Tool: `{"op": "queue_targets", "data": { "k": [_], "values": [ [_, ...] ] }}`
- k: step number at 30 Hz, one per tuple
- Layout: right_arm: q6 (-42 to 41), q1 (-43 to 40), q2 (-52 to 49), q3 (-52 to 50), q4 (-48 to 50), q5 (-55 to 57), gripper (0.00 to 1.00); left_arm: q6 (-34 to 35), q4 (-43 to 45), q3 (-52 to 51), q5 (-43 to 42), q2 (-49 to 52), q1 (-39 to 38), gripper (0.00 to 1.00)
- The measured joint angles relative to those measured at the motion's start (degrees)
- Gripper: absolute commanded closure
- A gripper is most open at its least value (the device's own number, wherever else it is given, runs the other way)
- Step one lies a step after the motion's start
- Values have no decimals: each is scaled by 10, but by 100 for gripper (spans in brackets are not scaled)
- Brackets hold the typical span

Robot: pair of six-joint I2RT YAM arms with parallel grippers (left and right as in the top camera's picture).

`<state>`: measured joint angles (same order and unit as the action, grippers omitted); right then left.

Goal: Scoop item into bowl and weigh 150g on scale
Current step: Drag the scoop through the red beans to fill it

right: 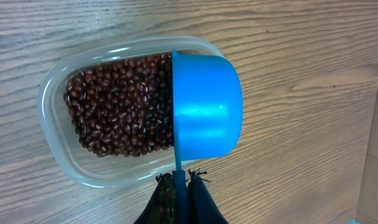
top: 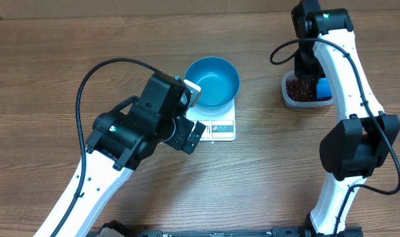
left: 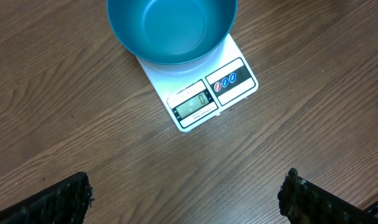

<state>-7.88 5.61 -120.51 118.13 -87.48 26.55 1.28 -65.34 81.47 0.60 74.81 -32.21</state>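
The right claw (right: 179, 186) is shut tight on the thin handle of the blue scoop (right: 204, 109). The scoop is turned on its side. Its open mouth faces the beans (right: 120, 102) and its rounded back bulges over one end of the tub (right: 55, 146). I cannot tell whether the rim touches the beans.

The beans, small and dark red-brown, lie in a loose layer across the floor of the clear tub. The tub sits on the right part of the desk (top: 266, 184), well apart from the scale (left: 239, 53).

The bowl (left: 170, 28) stands upright on the scale, covering most of the platform, its inside bare blue. The display (left: 192, 104) shows along the scale's free edge and reads 0. Beside it are three small oval buttons (left: 224, 81), one red and two blue. Their markings are too small to read, and no brand name can be made out.

The left claw (left: 186, 199) hangs above the desk near the scale's display edge. Its jaws are spread as wide as they go and hold nothing. In the left wrist view only its two dark fingertips (left: 71, 196) show, at the bottom corners.
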Motion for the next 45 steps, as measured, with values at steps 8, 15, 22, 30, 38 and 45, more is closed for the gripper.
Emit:
{"op": "queue_targets", "data": {
  "k": [8, 15, 22, 30, 38, 45],
  "values": [
    [0, 0, 0, 0, 5, -2, 96, 0, 0, 0, 0, 0, 0, 0],
    [0, 0, -1, -1, 5, -2, 96, 0, 0, 0, 0, 0, 0, 0],
    [-1, 4, -1, -36, 20, -12, 96, 0, 0, 0, 0, 0, 0, 0],
    [1, 6, -1, -57, 26, -61, 96, 0, 0, 0, 0, 0, 0, 0],
    [18, 10, -1, -62, 33, -113, 96, 0, 0, 0, 0, 0, 0, 0],
    [34, 10, -1, -62, 34, -143, 96, 0, 0, 0, 0, 0, 0, 0]
  ]
}}
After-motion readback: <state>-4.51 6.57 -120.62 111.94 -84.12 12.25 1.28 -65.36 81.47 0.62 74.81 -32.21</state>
